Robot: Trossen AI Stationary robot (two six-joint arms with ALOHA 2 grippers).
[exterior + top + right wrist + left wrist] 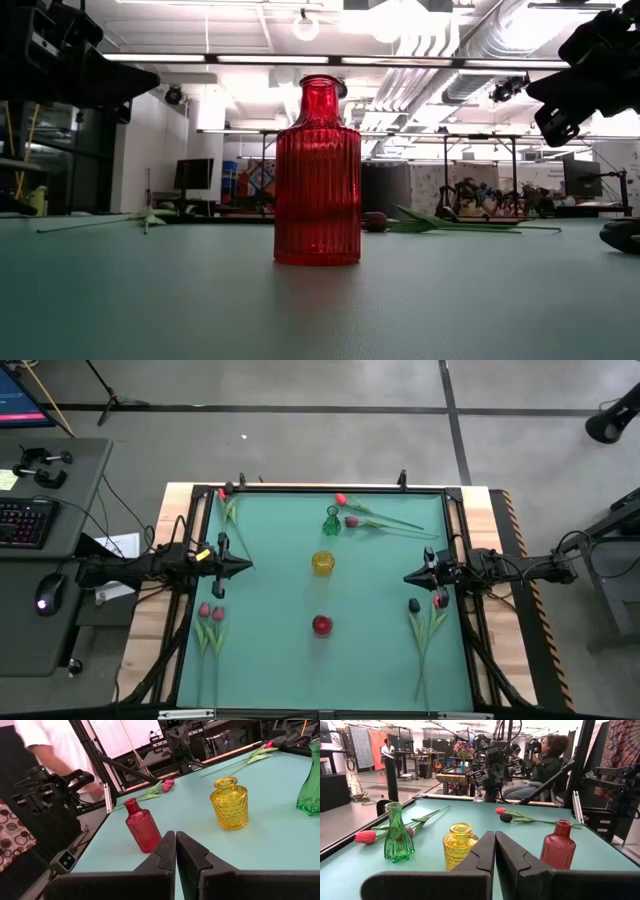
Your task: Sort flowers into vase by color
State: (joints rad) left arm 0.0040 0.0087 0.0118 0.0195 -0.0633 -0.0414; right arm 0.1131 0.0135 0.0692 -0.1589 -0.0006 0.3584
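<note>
Artificial tulips (211, 622) lay flat in small groups near the table corners, apart from three vases (322, 561); light, limp stems probably suited mid-stem pinches. Left gripper (243, 567) and right gripper (410, 576) hovered, fingers together

You stand over a grey concrete floor (300, 385) crossed by dark seam lines. To one side of the counter (270, 650), with its teal top and pale wooden edge, you have a grey desk (55, 510) carrying a keyboard (25, 523) and a mouse (47, 597). Looking level across the room, you see a white ceiling with exposed ducts (450, 40) and long strip lights (190, 57), and a dark monitor (193, 175) farther back. A person in a dark top (547, 762) sits beyond the counter, and patterned cloth (620, 742) hangs at the edge.
</note>
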